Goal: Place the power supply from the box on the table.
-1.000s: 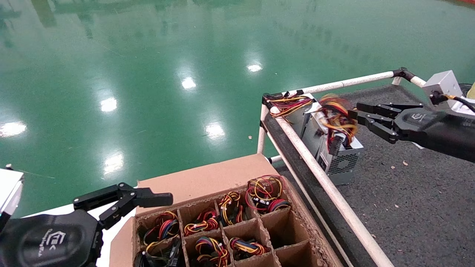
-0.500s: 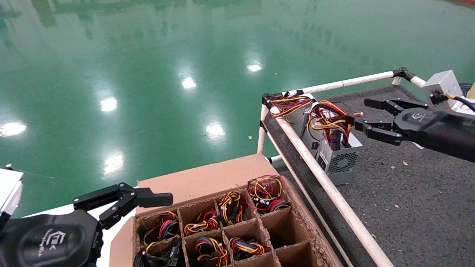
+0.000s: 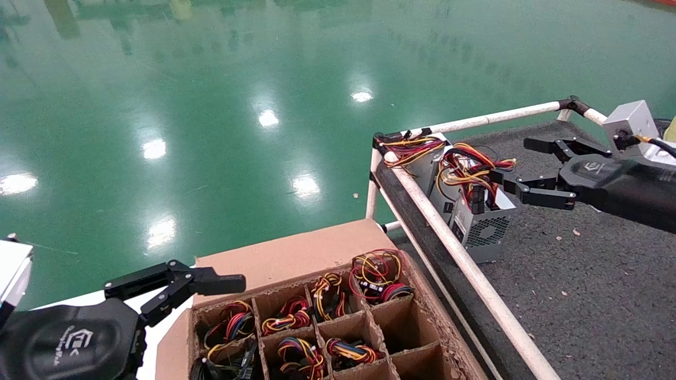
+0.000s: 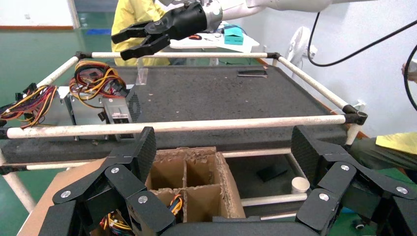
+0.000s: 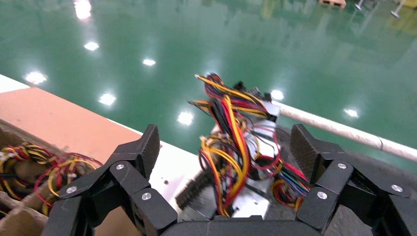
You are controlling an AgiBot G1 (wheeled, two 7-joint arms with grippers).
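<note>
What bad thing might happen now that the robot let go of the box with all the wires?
The right gripper is open, very close to the power supply's loose wires; pulling away, a finger might snag one and drag it. The power supply also sits right by the table's white rail, so a tug might tip it against the rail.

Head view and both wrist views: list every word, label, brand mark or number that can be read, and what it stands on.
No text can be read in any view.
Left gripper: pale logo mark on the wrist housing, too small to read.
Right gripper: the same kind of mark on its housing, unreadable.
Power supply: pale labels on its face, too small to read.
Box: no print visible.
</note>
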